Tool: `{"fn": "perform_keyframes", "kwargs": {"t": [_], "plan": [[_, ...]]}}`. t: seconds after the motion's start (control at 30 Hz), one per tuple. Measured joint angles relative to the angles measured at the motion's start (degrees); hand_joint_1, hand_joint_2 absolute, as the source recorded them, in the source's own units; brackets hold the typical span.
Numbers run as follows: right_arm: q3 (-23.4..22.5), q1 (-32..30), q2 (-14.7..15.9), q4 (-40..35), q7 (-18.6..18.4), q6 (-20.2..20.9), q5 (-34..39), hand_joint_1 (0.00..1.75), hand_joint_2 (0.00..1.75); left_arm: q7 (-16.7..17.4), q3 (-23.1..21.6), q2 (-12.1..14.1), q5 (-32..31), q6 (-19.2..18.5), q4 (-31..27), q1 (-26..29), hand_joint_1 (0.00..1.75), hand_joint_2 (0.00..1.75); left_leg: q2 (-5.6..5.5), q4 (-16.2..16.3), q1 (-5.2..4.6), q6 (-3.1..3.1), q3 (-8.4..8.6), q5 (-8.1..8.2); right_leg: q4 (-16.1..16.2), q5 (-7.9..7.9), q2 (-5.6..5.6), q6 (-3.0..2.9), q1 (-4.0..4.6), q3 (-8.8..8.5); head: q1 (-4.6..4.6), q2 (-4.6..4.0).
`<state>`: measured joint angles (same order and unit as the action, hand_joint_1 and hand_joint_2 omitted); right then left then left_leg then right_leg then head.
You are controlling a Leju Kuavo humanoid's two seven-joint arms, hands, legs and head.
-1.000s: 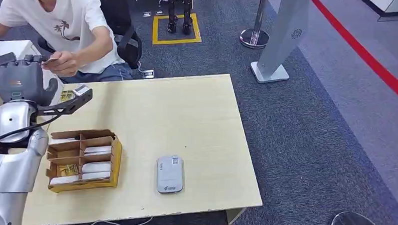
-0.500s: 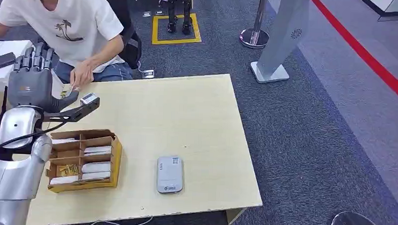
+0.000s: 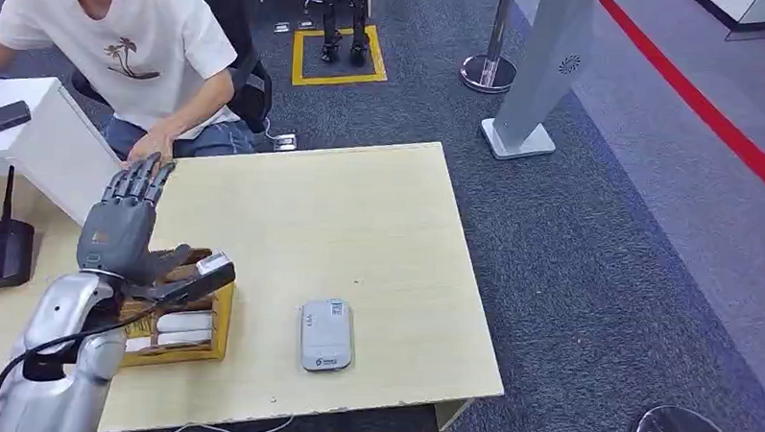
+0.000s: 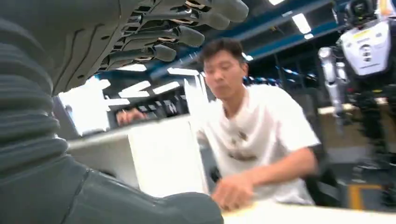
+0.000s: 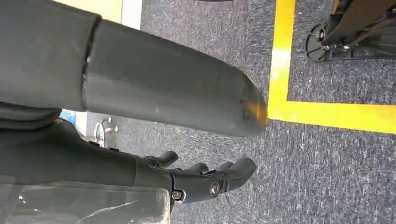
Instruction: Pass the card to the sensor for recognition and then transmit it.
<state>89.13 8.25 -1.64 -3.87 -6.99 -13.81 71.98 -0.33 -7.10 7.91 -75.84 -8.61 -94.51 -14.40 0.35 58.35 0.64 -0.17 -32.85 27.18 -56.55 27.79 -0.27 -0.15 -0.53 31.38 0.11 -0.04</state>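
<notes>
Sensor (image 3: 326, 334) on table (image 3: 359, 225) (near front edge), card box (image 3: 185, 326) left of it, person (image 3: 144, 54) behind table

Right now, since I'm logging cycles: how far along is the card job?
Between cards, it seems. Done: the grey sensor is bare. In hand: nothing; the left hand hovers empty, fingers spread, over the cardboard box. Left: white cards lie in the box, each to pick, scan and pass to the person.

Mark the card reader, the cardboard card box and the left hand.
card reader (image 3: 326, 335), head view, middle of its grey top.
cardboard card box (image 3: 223, 318), head view, right side wall.
left hand (image 3: 119, 228), head view, back of the hand.
</notes>
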Motion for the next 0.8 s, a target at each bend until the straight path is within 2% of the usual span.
{"fn": "perform_keyframes", "kwargs": {"t": [0.23,0.43,0.7,0.8], "plan": [[0.00,0.01,0.00,0.07,0.20,-0.15,0.61,0.00,0.00,-0.55,0.00,-0.41,3.19,0.50,-4.28,4.96,0.00,1.75,0.00,-0.01,0.00,0.00,0.01,0.00,-0.01,0.00,-0.01,0.01,0.00,-0.04,0.02,0.00],[0.00,-0.05,0.00,0.09,0.59,-0.17,1.77,0.00,0.00,-2.25,0.00,-2.62,9.52,3.96,-9.34,11.86,0.00,1.75,0.00,-0.01,-0.01,0.02,-0.01,0.01,0.03,0.02,-0.01,0.04,0.00,-0.03,0.02,0.00],[0.00,-0.12,0.00,0.15,0.96,-0.17,2.08,0.00,0.00,-4.18,0.00,-4.74,16.52,3.80,-13.26,17.92,0.00,1.75,0.00,-0.01,-0.01,0.03,0.00,0.02,0.04,0.02,0.00,0.04,0.00,-0.03,0.00,0.00],[0.00,-0.12,0.00,0.17,0.96,-0.18,2.08,0.00,0.00,-4.46,-0.02,-5.20,17.18,3.82,-14.03,19.44,0.00,1.75,-0.01,-0.01,0.00,0.03,0.00,0.02,0.03,0.02,-0.03,0.04,0.00,-0.03,0.00,0.00]]}}
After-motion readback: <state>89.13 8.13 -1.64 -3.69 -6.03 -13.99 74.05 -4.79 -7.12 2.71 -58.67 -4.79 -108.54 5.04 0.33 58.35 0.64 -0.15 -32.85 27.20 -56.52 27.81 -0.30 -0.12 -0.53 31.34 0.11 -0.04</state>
